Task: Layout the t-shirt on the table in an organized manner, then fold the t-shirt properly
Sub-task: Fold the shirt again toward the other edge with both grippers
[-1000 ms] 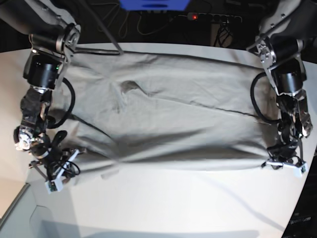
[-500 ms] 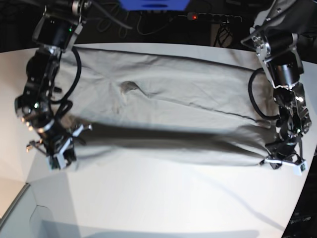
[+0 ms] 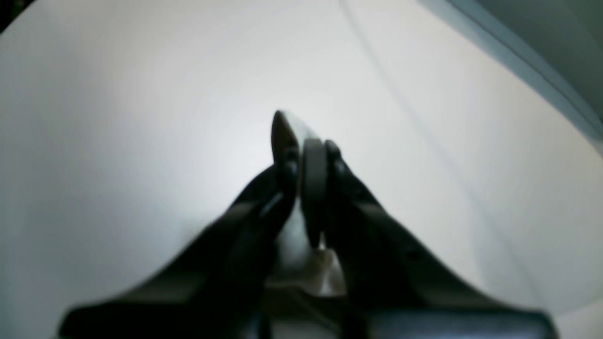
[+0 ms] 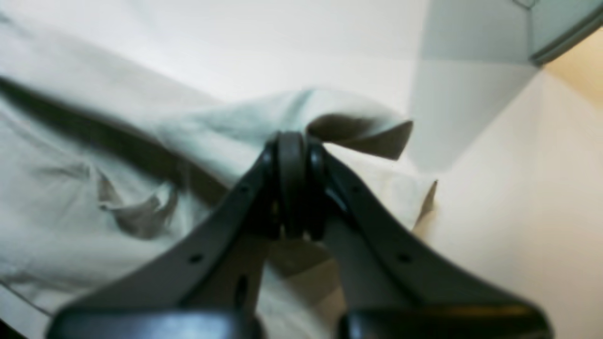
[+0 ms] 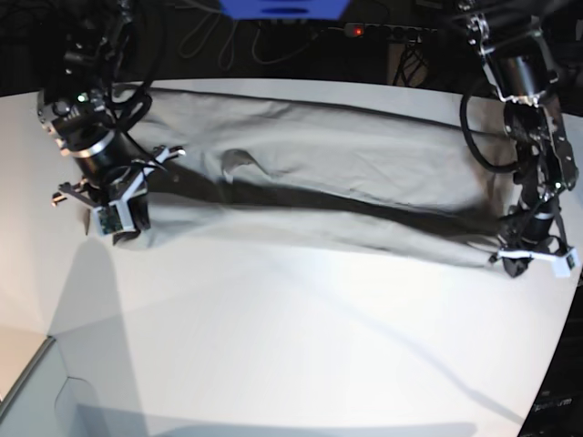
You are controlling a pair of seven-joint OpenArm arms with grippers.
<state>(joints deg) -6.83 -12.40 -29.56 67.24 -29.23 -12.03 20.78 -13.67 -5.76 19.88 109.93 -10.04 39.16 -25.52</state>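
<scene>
Near hem carried farther back, two hands (image 5: 123, 218) (image 5: 524, 259) clamped on one t-shirt (image 5: 328, 173).

base view high overhead, wrist views close behind each pincer, all sharing the table (image 5: 301, 364)

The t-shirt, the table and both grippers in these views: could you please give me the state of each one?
t-shirt: spread wide, near edge lifted and pinched at both ends, wrinkled.
table: bare white surface in front of the shirt.
left gripper: jaws shut on the t-shirt's near edge.
right gripper: jaws shut on the t-shirt's near edge.
</scene>
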